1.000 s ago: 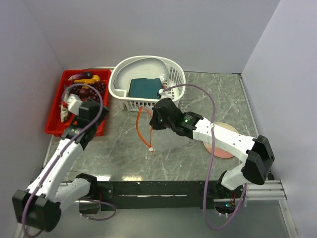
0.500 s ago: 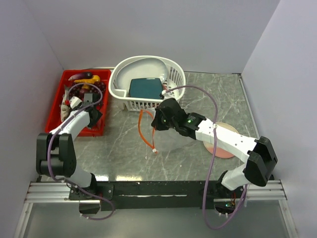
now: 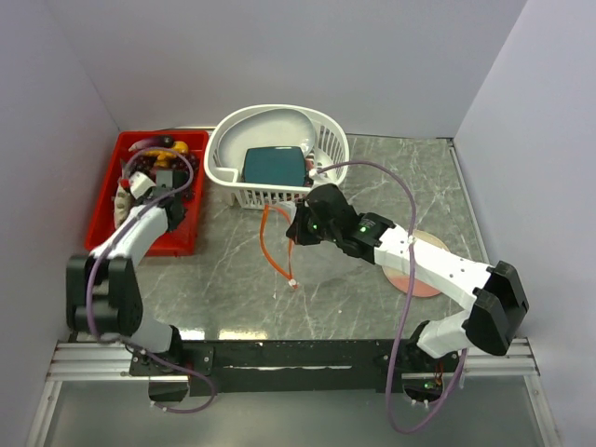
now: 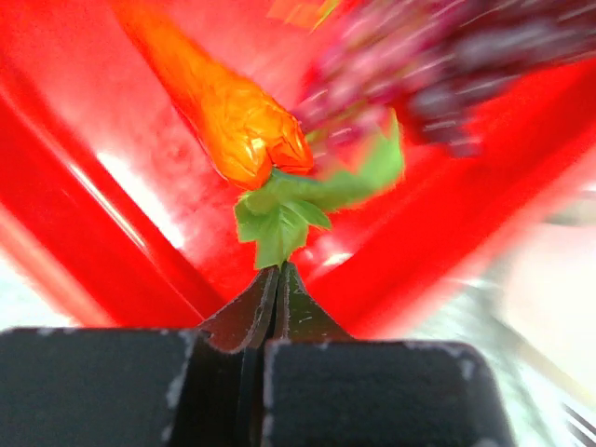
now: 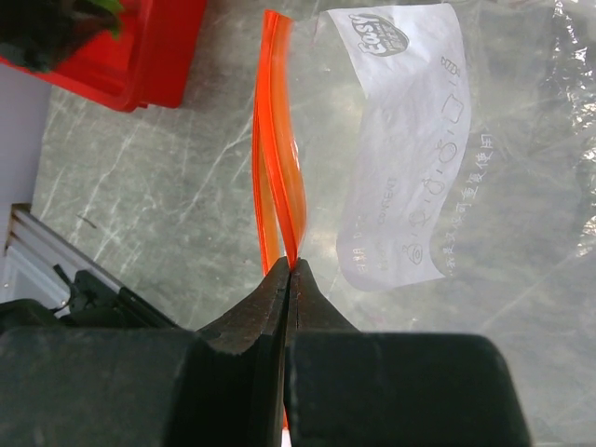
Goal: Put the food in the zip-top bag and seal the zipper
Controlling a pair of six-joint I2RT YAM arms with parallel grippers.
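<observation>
In the left wrist view my left gripper (image 4: pixel 279 268) is shut on the green leaves (image 4: pixel 279 223) of the orange carrot (image 4: pixel 244 119), inside the red tray (image 4: pixel 140 233). Blurred dark purple grapes (image 4: pixel 466 65) lie just beyond the carrot. In the top view that gripper (image 3: pixel 166 182) is over the tray's front right part. A yellow fruit (image 3: pixel 174 148) and a grey fish (image 3: pixel 121 202) also lie in the tray. My right gripper (image 5: pixel 291 265) is shut on the red-orange zipper (image 5: pixel 277 140) of the clear zip-top bag (image 5: pixel 484 186), which lies mid-table (image 3: pixel 328 263) with its mouth gaping.
A white slotted basket (image 3: pixel 223 163) holding a teal dish (image 3: pixel 274 165) stands behind the bag. A round pink plate (image 3: pixel 424 279) lies under the right forearm. The red tray (image 3: pixel 98 235) sits against the left wall.
My left arm has reached deeper into the tray and its gripper has closed on the carrot's leaves. The right gripper stays shut on the zipper, shifted slightly right.
</observation>
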